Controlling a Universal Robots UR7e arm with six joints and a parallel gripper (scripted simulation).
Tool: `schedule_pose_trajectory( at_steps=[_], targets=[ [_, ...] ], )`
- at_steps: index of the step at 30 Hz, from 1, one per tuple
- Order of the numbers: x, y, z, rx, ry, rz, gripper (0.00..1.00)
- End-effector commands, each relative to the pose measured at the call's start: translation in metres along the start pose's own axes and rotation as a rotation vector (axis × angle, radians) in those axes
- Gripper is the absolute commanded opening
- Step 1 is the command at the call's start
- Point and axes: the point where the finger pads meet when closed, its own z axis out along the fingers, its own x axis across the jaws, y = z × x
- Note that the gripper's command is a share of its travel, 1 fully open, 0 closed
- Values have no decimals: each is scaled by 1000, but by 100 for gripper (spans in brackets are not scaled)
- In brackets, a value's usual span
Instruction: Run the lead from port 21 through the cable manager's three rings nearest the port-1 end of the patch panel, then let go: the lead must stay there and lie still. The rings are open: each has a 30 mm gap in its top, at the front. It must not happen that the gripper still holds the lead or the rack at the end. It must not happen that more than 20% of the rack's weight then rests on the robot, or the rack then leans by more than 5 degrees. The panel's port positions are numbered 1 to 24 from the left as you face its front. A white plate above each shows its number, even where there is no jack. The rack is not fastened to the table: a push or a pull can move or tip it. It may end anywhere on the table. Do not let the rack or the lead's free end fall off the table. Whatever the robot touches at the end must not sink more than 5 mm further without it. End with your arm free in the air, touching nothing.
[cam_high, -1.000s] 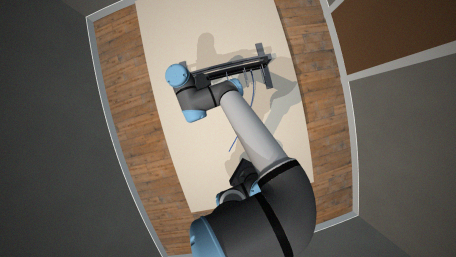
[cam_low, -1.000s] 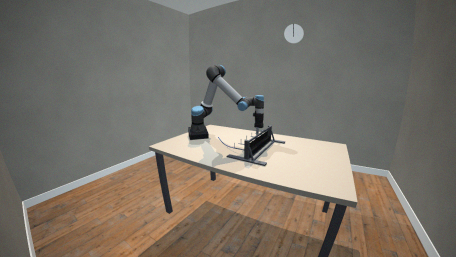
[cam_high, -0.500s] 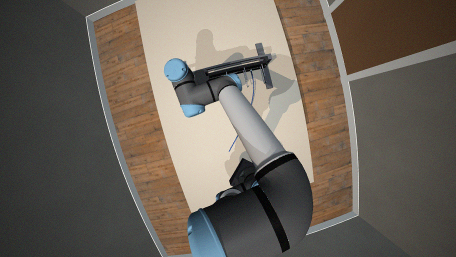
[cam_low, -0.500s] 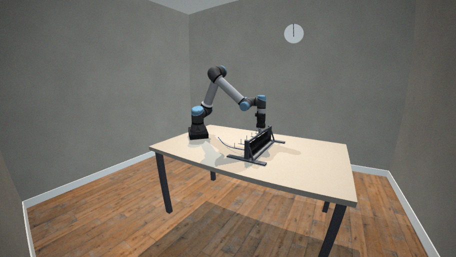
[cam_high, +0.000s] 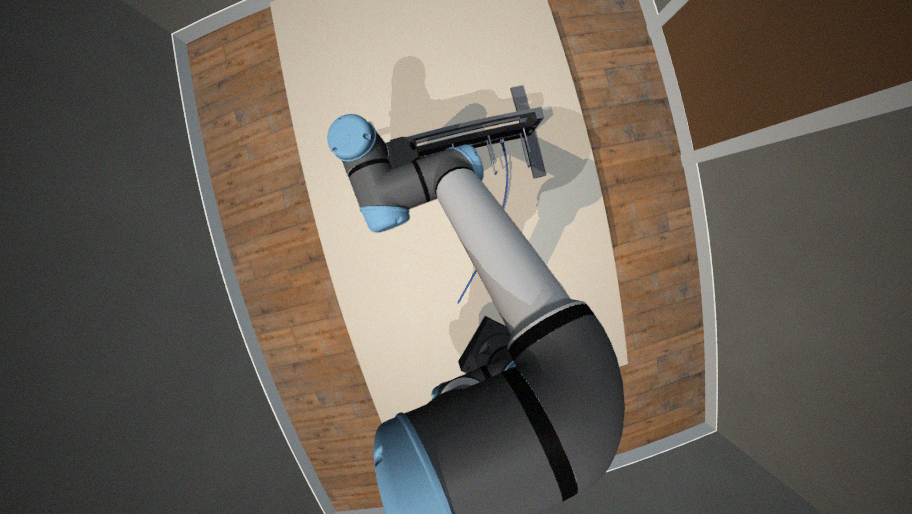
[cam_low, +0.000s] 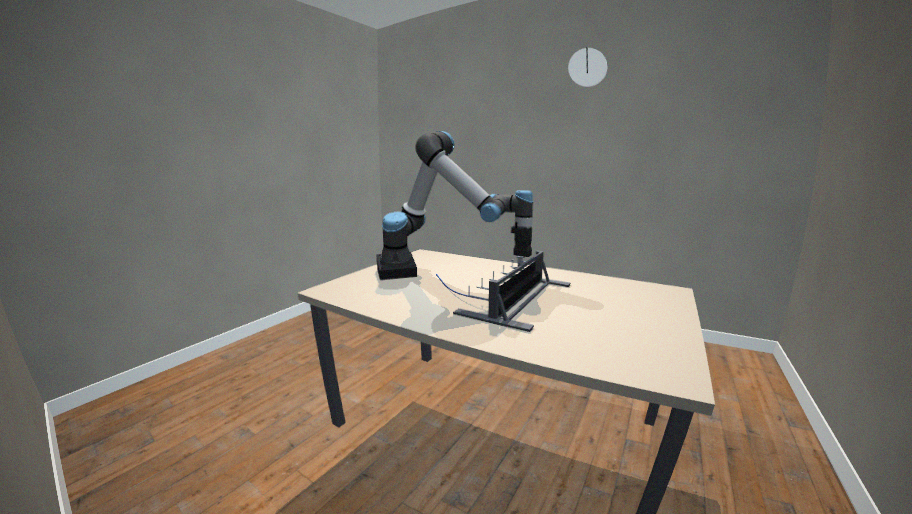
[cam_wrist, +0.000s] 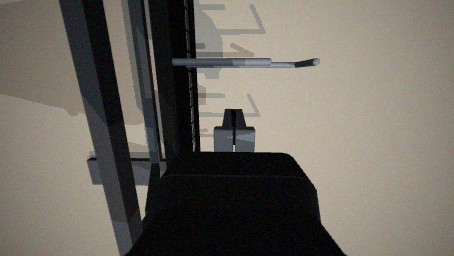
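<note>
Pale worktop (cam_high: 357, 268) (cam_low: 606, 344) (cam_wrist: 375, 125) is crossed by the blue lead (cam_high: 507, 178) (cam_low: 448, 288), rooted towards the rack's (cam_high: 538, 159) (cam_low: 472, 316) (cam_wrist: 107, 115) right end from above. The claw (cam_high: 402, 148) (cam_low: 519, 258) (cam_wrist: 233, 120) is closed, empty. Light, springy handling is expected; the lead is best gripped mid-length, without tugging.

I see rack (cam_high: 538, 153) (cam_low: 493, 321) (cam_wrist: 116, 135): matt dark metal look | ring (cam_wrist: 225, 62): smooth grey, metallic | table (cam_high: 383, 306) (cam_low: 613, 338) (cam_wrist: 380, 150): matt | floor (cam_high: 255, 255) (cam_low: 210, 395): wood planks

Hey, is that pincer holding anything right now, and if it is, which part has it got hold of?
Nothing is held: the pincer is shut on itself, and the blue lead lies away from it.
</note>
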Motion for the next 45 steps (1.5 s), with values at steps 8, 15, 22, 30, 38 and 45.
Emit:
schedule_pose_trajectory(
  at_steps=[8,15,22,30,38,45],
  targets=[
    [0,0,-1,0,-2,0,0],
    [0,0,-1,0,-2,0,67],
    [0,0,-1,0,-2,0,67],
    [0,0,-1,0,-2,0,67],
    [0,0,-1,0,-2,0,67],
    [0,0,-1,0,-2,0,67]
  ],
)
